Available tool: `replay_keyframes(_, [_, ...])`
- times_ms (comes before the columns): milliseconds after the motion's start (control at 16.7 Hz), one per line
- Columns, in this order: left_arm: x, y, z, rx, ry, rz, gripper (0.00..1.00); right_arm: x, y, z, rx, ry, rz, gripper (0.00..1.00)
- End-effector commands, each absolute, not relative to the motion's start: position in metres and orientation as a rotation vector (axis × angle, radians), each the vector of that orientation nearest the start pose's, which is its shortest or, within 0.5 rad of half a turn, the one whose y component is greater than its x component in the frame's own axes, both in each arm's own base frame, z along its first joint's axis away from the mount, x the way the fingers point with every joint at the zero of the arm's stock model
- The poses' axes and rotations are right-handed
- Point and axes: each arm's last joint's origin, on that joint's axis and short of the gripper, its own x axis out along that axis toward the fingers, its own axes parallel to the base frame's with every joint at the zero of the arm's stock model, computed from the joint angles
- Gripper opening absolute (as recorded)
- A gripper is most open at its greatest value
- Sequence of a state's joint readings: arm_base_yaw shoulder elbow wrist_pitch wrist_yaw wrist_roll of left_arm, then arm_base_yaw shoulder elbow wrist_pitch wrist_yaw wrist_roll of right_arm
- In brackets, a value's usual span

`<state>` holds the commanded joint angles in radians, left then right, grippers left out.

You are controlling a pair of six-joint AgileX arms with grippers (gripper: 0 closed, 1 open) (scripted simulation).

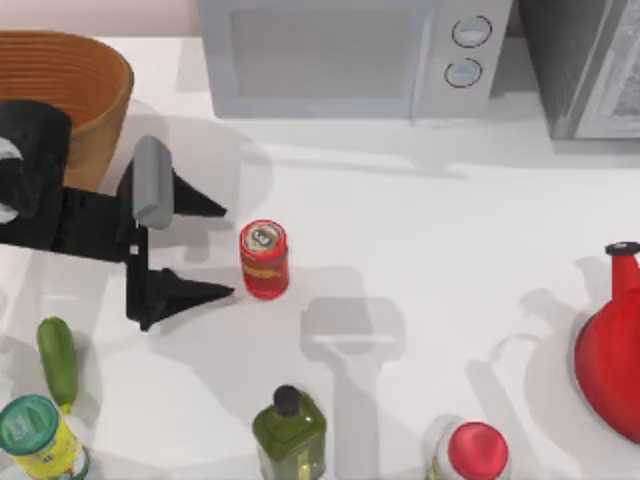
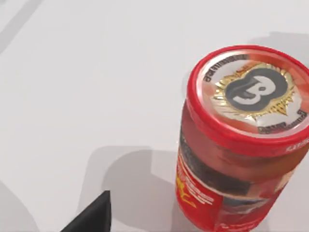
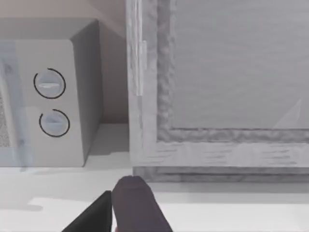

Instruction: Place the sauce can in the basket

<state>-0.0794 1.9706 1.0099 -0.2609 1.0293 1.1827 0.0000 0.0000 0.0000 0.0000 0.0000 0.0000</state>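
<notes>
The sauce can [image 1: 264, 260] stands upright left of the table's centre, red with a silvery top; the left wrist view shows it close up [image 2: 241, 140]. My left gripper [image 1: 222, 250] is open just to the can's left. Its two black fingers point at the can and neither touches it; one fingertip [image 2: 91, 217] shows in the wrist view. The wicker basket [image 1: 95, 75] sits at the back left corner, behind the left arm. In the right wrist view, one finger [image 3: 94, 217] of my right gripper sits off to the side before a grey cabinet, as on an open gripper.
A microwave [image 1: 340, 55] and a grey cabinet [image 1: 590, 60] line the back edge. A red jug [image 1: 615, 350] stands at the right. Along the front are a green bottle [image 1: 290, 435], a red-capped jar [image 1: 475, 452], a teal-lidded can [image 1: 35, 435] and a cucumber [image 1: 57, 360].
</notes>
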Motion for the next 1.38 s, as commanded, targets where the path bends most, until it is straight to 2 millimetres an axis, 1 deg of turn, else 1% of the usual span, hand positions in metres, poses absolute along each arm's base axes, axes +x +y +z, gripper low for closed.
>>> replay_keyframes(180, [0.343, -0.059, 0.1, 0.376, 0.401, -1.409, 1.0, 0.106, -0.001, 0.16, 0.0, 0.0, 0.0, 1.0])
replay_keyframes(360, [0.344, -0.077, 0.099, 0.376, 0.401, -1.413, 1.0, 0.106, -0.001, 0.16, 0.0, 0.0, 0.0, 1.0])
replay_keyframes(540, [0.347, -0.096, 0.088, 0.376, 0.402, -1.414, 1.0, 0.106, -0.001, 0.16, 0.0, 0.0, 0.0, 1.0])
replay_keyframes(720, [0.351, -0.11, 0.072, 0.375, 0.402, -1.414, 1.0, 0.106, -0.001, 0.16, 0.0, 0.0, 0.0, 1.0])
replay_keyframes(840, [0.352, -0.114, 0.064, 0.375, 0.402, -1.413, 1.0, 0.106, -0.001, 0.16, 0.0, 0.0, 0.0, 1.0])
replay_keyframes(1080, [0.352, -0.115, 0.063, 0.375, 0.402, -1.413, 1.0, 0.106, -0.001, 0.16, 0.0, 0.0, 0.0, 1.0])
replay_keyframes(1380, [0.352, -0.115, 0.063, 0.375, 0.402, -1.413, 0.62, 0.106, -0.001, 0.16, 0.0, 0.0, 0.0, 1.0])
